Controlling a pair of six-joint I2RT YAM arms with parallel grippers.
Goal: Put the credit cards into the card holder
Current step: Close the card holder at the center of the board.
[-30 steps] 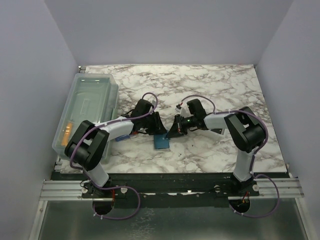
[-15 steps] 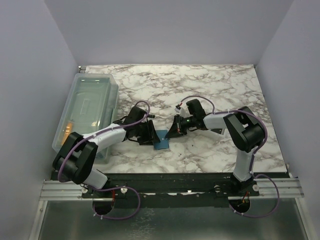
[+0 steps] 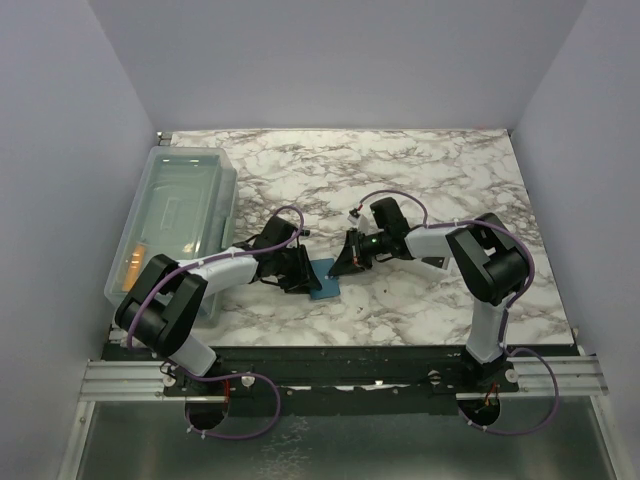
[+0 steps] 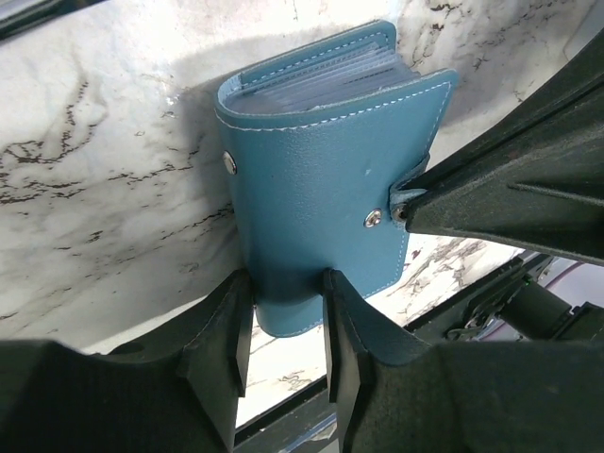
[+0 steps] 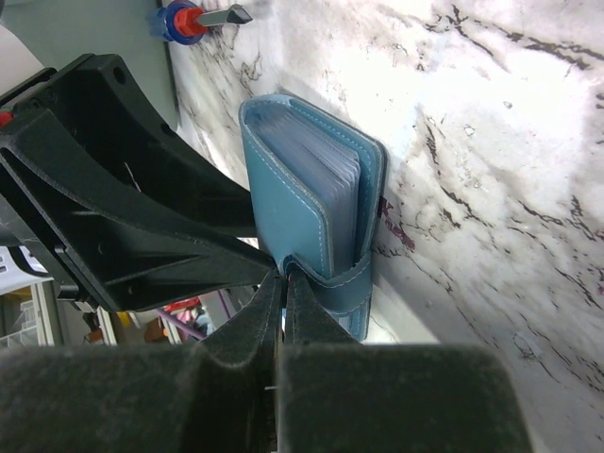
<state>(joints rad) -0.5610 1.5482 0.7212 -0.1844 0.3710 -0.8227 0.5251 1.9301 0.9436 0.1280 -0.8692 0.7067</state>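
The card holder (image 4: 321, 179), a teal-blue folding wallet, is folded with clear inner sleeves showing at its open end (image 5: 335, 179). It rests on the marble table between both arms (image 3: 325, 283). My left gripper (image 4: 285, 283) is shut on its rounded end, one finger against each side. My right gripper (image 5: 285, 274) is shut on the tip of the little snap tab, and its dark fingers (image 4: 491, 189) reach in from the right. An orange patch in the clear bin (image 3: 134, 262) may be the credit cards.
The large clear plastic bin (image 3: 180, 215) stands along the table's left side, close to my left arm. A small screwdriver with a blue and red handle (image 5: 193, 19) lies on the table beyond the wallet. The table's dark front edge (image 3: 340, 352) runs just below the wallet.
My left gripper drew back toward the left, widened, then narrowed again on the wallet's end. The right gripper has kept its pinch on the tab and barely moved.
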